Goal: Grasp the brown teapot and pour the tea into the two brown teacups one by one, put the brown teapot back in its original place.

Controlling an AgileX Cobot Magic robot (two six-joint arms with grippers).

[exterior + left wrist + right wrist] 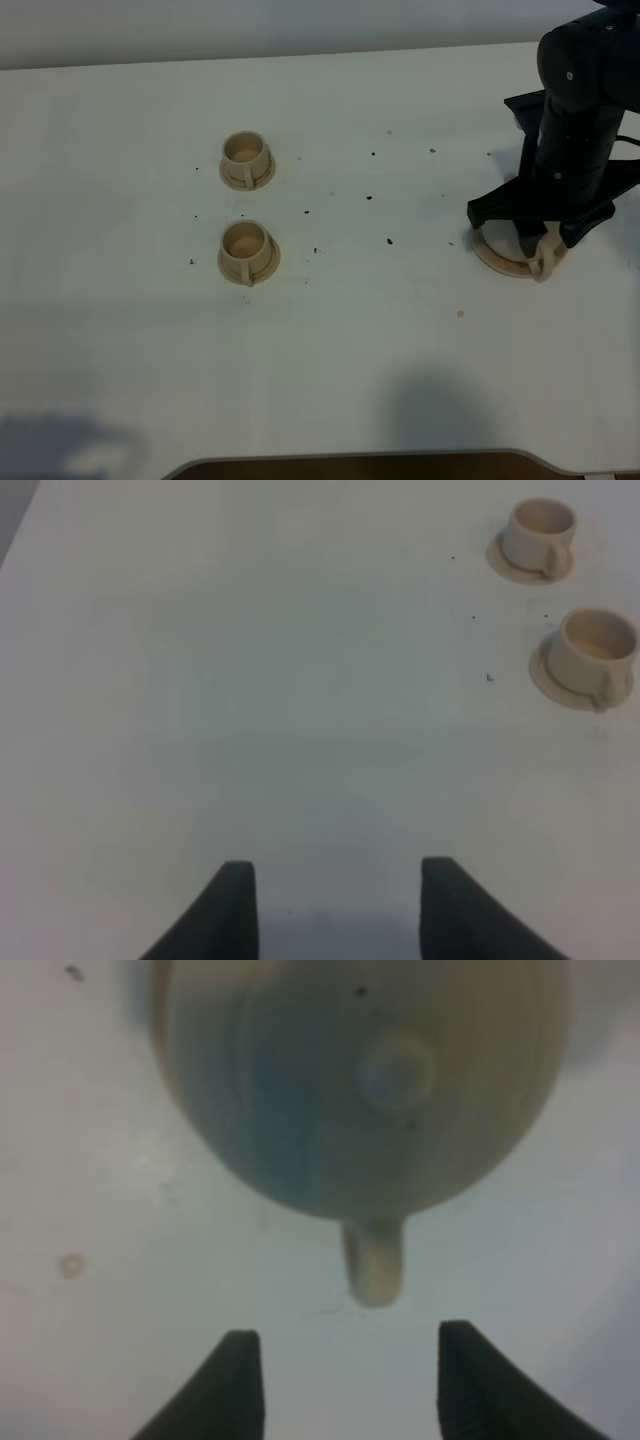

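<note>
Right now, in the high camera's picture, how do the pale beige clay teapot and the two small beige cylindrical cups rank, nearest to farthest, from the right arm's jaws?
1. Pale beige clay teapot: far right, right at the open jaws.
2. Front small beige cup: left of centre, level with that arm.
3. Back small beige cup: behind the front one, slightly farther.

No readable text — none; no labels.
</note>
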